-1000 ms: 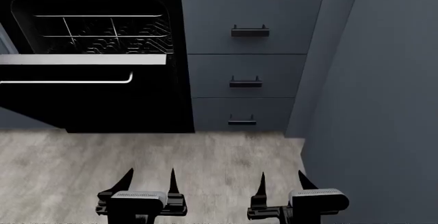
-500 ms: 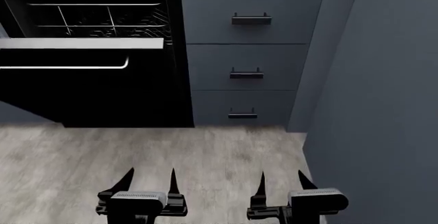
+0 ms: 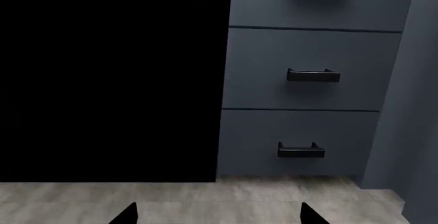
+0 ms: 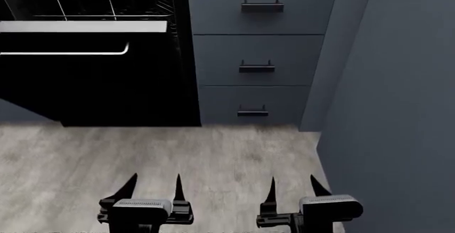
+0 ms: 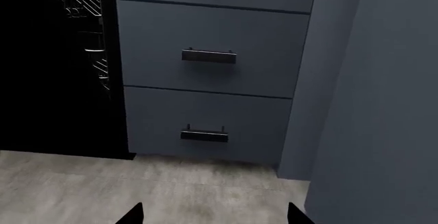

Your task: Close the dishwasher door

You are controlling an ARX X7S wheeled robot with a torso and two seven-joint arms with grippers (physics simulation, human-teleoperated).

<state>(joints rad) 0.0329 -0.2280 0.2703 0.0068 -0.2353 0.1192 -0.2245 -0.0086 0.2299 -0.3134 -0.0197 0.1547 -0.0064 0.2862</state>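
The dishwasher door (image 4: 92, 89) is a glossy black panel at the upper left of the head view, hanging partly open, with a silver-grey edge strip (image 4: 83, 26) and a thin silver bar handle (image 4: 64, 53). Wire racks (image 4: 99, 3) show in the dishwasher behind it. In the left wrist view the door fills the left half of the frame as a black panel (image 3: 110, 80). My left gripper (image 4: 155, 182) and right gripper (image 4: 293, 184) are both open and empty, low over the floor, well short of the door.
Grey-blue drawers (image 4: 259, 41) with short black handles stand right of the dishwasher. A tall grey-blue panel (image 4: 391, 94) walls off the right side, close to my right arm. Pale wood floor (image 4: 178, 158) lies between me and the cabinets.
The dishwasher, door and drawers have shifted up in the head view and more floor shows. Both grippers sit in the same place in the view, still open.
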